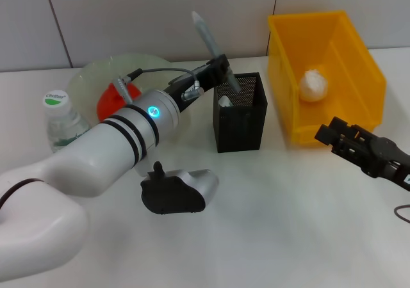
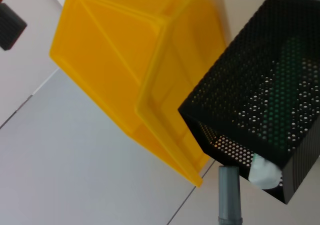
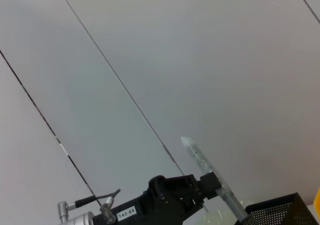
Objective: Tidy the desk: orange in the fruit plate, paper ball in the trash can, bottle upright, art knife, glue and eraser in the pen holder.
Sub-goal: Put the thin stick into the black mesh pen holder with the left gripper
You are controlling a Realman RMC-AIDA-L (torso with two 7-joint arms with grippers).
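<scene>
My left gripper (image 1: 221, 70) is shut on the glue (image 1: 208, 38), a grey stick held tilted, its lower end just over the open top of the black mesh pen holder (image 1: 238, 118). A small white-faced piece (image 1: 224, 101) lies inside the holder, and something green (image 2: 275, 110) shows through the mesh (image 2: 240, 100). The orange (image 1: 114, 99) sits in the pale-green fruit plate (image 1: 96, 73). The bottle (image 1: 61, 118) stands upright left of it. The paper ball (image 1: 314, 85) lies in the yellow trash can (image 1: 339, 38). My right gripper (image 1: 330, 133) hovers open and empty by the can's front wall.
A black-and-silver part (image 1: 176, 192) hangs under my left arm over the table in front of the pen holder. The trash can (image 2: 125, 60) stands close to the holder's right side. A wall runs behind the table.
</scene>
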